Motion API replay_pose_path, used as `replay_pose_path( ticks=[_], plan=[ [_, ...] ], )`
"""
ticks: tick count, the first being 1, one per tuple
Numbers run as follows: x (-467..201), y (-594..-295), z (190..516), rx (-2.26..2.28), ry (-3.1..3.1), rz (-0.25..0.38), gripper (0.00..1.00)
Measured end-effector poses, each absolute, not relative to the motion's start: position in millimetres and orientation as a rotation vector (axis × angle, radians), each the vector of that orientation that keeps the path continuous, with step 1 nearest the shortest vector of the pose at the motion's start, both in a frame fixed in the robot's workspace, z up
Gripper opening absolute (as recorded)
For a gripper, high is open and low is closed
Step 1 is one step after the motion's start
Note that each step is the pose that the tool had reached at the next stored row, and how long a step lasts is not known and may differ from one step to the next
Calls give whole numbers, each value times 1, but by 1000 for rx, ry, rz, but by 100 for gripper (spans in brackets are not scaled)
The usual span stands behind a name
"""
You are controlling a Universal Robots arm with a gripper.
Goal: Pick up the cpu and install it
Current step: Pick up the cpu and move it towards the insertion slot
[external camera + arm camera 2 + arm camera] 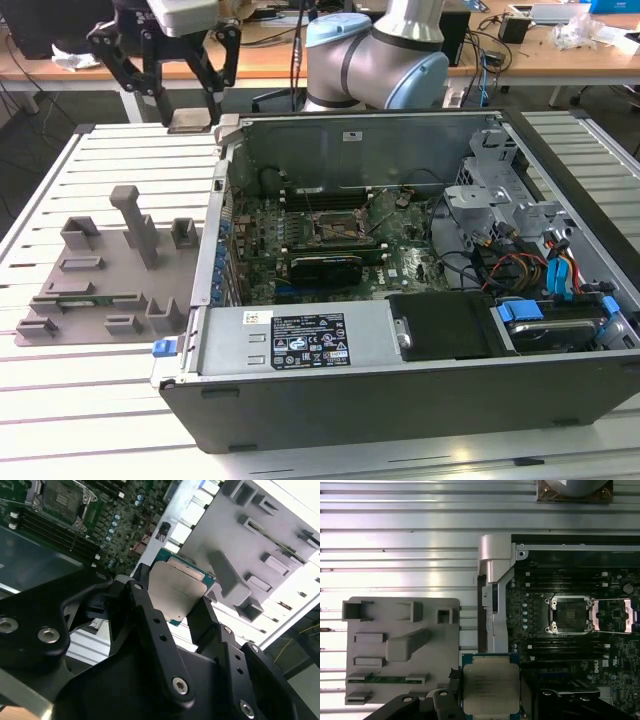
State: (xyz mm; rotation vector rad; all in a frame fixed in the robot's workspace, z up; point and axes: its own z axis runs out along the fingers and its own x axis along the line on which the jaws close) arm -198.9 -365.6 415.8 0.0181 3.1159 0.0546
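the pick-up half looks done – the cpu [177, 587] sits clamped between the two black fingers of the end effector [175, 611], which is closed down onto the chip's opposite edges. in the exterior view the end effector [190, 112] hangs in the air beside the back corner of the computer case [400, 400], on the exterior view's left, with the chip well above the bench [100, 400].

the install half is not done, by my reading: the socket [568, 615] on the motherboard [530, 630] stands empty with its metal frame flipped open, and the cpu is well apart from it, off to the side of the case wall.

the cpu has a flat, dull-silver metal top with rounded corners on a thin green board edge. the end effector is matte black metal, linked bars held with silver screws. the socket is a dark square pit ringed by a shiny steel frame. the grey plastic tray [400, 650] lying on the bench carries blocky moulded pockets and one tall post – it looks smooth and rigid. the bench is pale ribbed metal slats.
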Motion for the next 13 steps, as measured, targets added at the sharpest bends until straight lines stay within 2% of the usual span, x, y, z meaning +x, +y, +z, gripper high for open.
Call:
replay_pose_path(
  ticks=[13],
  plan=[
    [-157,-366,416,18,3116,55,55]
  ],
)
